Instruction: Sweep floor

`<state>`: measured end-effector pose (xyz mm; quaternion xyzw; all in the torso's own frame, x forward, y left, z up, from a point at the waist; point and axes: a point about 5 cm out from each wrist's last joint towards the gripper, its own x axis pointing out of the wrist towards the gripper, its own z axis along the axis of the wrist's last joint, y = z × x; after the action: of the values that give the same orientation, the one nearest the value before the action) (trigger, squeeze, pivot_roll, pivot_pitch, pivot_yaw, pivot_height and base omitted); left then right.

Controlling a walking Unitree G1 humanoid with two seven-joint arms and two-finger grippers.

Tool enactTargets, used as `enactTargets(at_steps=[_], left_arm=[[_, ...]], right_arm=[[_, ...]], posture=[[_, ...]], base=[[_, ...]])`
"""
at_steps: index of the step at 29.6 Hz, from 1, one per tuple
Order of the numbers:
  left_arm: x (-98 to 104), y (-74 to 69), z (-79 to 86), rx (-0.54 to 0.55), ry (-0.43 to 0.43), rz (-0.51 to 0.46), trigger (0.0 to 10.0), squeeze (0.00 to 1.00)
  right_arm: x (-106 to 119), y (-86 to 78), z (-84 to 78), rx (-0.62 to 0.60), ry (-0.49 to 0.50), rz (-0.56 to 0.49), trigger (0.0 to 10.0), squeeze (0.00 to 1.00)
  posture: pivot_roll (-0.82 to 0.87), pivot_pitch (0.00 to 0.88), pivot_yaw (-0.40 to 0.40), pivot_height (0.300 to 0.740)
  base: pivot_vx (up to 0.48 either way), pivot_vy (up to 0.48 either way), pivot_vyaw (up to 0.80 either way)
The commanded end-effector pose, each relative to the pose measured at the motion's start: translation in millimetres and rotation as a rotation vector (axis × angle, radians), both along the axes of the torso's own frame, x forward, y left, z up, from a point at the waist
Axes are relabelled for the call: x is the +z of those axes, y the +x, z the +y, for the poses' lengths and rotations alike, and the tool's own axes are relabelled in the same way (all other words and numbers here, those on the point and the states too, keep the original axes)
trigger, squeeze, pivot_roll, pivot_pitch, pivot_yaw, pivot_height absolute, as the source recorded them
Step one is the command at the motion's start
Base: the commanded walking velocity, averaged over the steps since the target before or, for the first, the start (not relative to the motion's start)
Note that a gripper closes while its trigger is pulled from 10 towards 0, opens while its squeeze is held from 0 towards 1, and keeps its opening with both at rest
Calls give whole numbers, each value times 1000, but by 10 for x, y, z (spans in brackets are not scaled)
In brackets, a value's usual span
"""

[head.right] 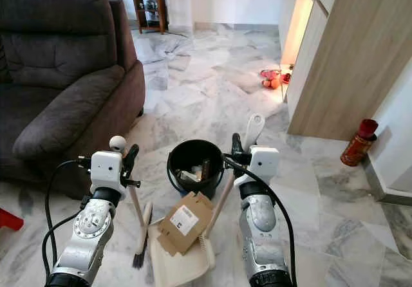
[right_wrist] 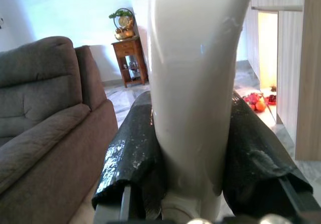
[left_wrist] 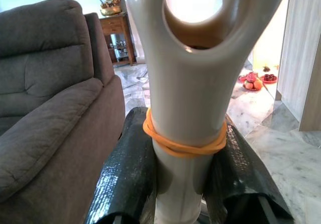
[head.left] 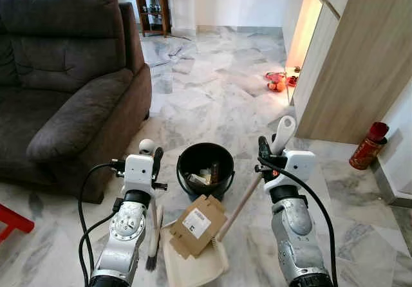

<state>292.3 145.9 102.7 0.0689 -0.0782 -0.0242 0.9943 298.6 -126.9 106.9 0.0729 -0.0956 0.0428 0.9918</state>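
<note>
My left gripper [head.left: 154, 161] clamps the brush [head.left: 153, 235] handle; my right gripper [head.left: 267, 155] clamps the dustpan [head.left: 193, 261] handle. The folded cardboard [head.left: 198, 224] lies across the pan beside the black bucket [head.left: 205, 166]. If I tilt the pan carelessly, it could slide onto the floor [head.left: 212, 87]. Its white label is unreadable.

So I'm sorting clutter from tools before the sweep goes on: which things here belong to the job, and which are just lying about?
Job:
- brush, held by left gripper
- dustpan, handle in right gripper
- cardboard piece on the dustpan
- black bucket

Lying about:
- sofa
- red bottle
- wooden side table
- fruit plates
</note>
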Motion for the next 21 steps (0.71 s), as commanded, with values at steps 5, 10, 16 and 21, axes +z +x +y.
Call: enactTargets(at_steps=[5,10,16,21], left_arm=[[111,37,22,4,15,-53,10000,0],[103,32,38,9,18,-50,10000,0],[99,34,48,11,20,-49,10000,0],[97,30,53,11,21,-48,10000,0]], right_arm=[[144,-58,22,-5,-9,-85,10000,0],[191,-129,-49,-45,-9,-110,10000,0],[320,-144,-47,-53,0,-156,10000,0],[421,-155,-16,-50,13,-189,10000,0]], posture=[[33,0,39,740],[30,0,40,740],[28,0,40,740],[32,0,38,740]], base=[[0,0,0],[0,0,0],[0,0,0],[0,0,0]])
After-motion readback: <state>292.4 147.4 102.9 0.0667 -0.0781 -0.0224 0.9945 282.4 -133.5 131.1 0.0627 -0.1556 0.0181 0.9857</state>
